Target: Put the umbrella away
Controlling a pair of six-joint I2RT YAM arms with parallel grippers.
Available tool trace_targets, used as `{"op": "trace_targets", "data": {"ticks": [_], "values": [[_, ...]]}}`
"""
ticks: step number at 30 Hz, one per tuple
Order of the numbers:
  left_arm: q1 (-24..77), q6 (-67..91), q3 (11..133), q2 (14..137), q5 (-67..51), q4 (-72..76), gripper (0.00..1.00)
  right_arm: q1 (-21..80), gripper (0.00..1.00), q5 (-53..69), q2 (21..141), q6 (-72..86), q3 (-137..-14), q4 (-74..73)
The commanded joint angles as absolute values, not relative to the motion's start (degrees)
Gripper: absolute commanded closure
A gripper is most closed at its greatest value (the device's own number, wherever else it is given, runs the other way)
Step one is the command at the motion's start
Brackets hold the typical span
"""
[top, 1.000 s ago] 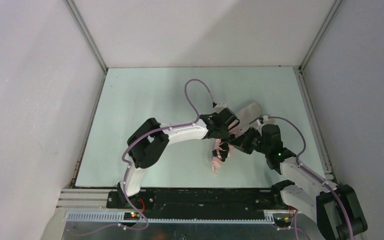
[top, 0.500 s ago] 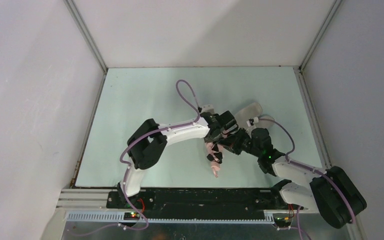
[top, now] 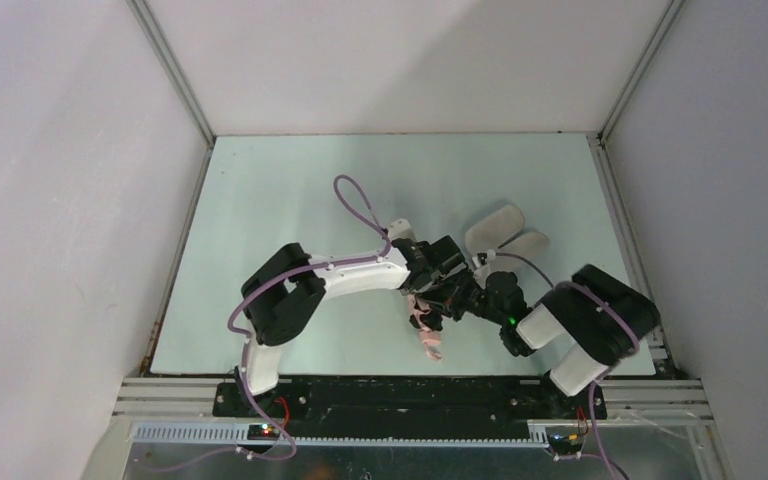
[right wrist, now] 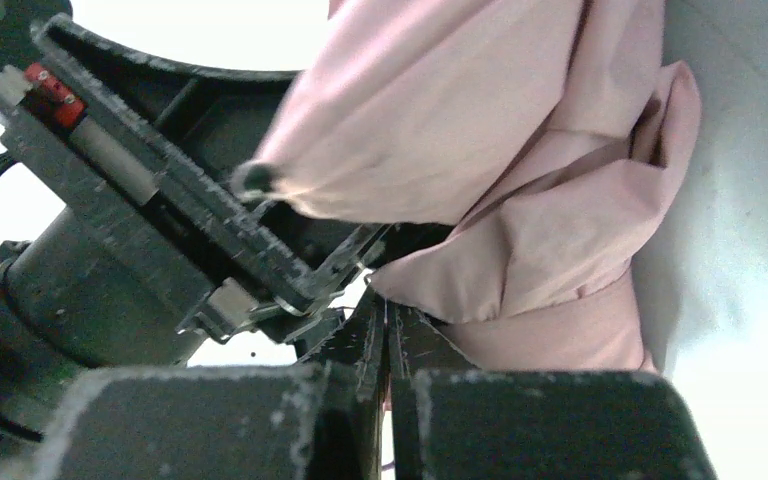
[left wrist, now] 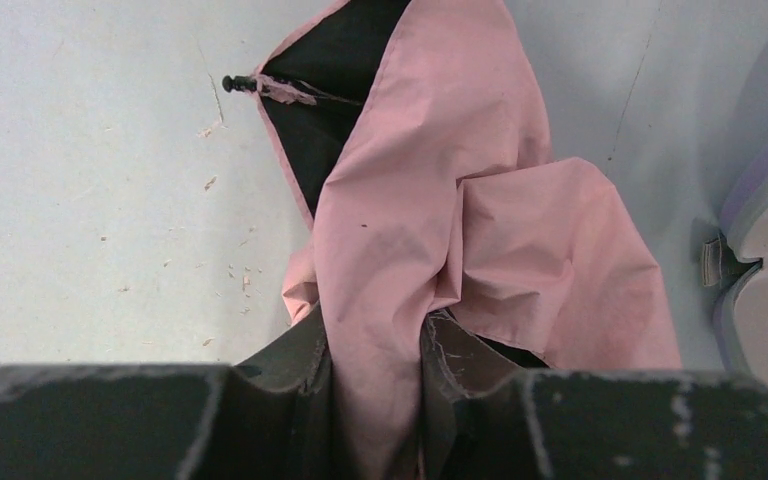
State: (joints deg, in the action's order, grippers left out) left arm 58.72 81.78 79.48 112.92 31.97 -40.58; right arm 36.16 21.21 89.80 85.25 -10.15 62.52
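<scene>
- The left gripper [left wrist: 375,420] has its jaws drawn narrow onto a fold of the umbrella [left wrist: 440,200]. Pink fabric runs down between its two fingers.
- The right gripper [right wrist: 387,345] has its jaws pressed together, tips at the edge of the fabric. Whether a thin hem is nipped between them cannot be made out.
- The umbrella lies bunched on the table [left wrist: 80,180], toward the front middle, between the two grippers. Its dark lining shows and one black rib tip [left wrist: 230,82] pokes out.
- The pale case [top: 503,232] lies open just behind the grippers and to their right, its two halves spread. The left wrist view catches only a cut-off corner of it.
- Small crumbs [left wrist: 228,275] dot the table beside the fabric.
- From above, both arms cover most of the umbrella, and its handle end cannot be told.
- In the right wrist view, the left gripper's black body blocks the left half.
</scene>
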Motion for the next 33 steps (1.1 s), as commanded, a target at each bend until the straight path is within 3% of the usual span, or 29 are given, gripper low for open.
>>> {"op": "trace_targets", "data": {"ticks": [1,5,6,11,15,21,23,33], "values": [[58.0,84.8,75.5,117.9,33.2,-42.7,1.0,36.1,1.0,24.6,100.3,89.9,-9.2,83.3],[57.9,83.1,71.0,116.0,33.5,-38.0,0.96,35.2,1.0,25.8,105.2,88.7,-9.8,86.5],[57.9,82.6,70.4,115.2,33.5,-36.9,0.87,35.1,1.0,25.6,105.3,88.0,-9.9,86.4],[58.0,80.8,70.0,112.2,33.8,-39.6,0.63,33.8,1.0,25.9,105.9,86.3,-9.3,85.8],[58.0,78.7,69.0,107.1,33.9,-40.3,0.34,32.9,1.0,26.7,108.0,85.9,-9.4,86.2],[57.2,74.1,67.8,100.7,32.6,-39.9,0.06,30.0,1.0,29.0,108.5,84.9,-9.1,85.6],[57.1,72.3,67.1,99.1,31.3,-38.9,0.01,29.1,1.0,29.8,109.1,84.9,-9.2,85.7],[56.7,62.6,61.9,89.4,30.6,-35.0,0.0,27.2,1.0,32.7,110.6,83.4,-10.3,84.1]]}}
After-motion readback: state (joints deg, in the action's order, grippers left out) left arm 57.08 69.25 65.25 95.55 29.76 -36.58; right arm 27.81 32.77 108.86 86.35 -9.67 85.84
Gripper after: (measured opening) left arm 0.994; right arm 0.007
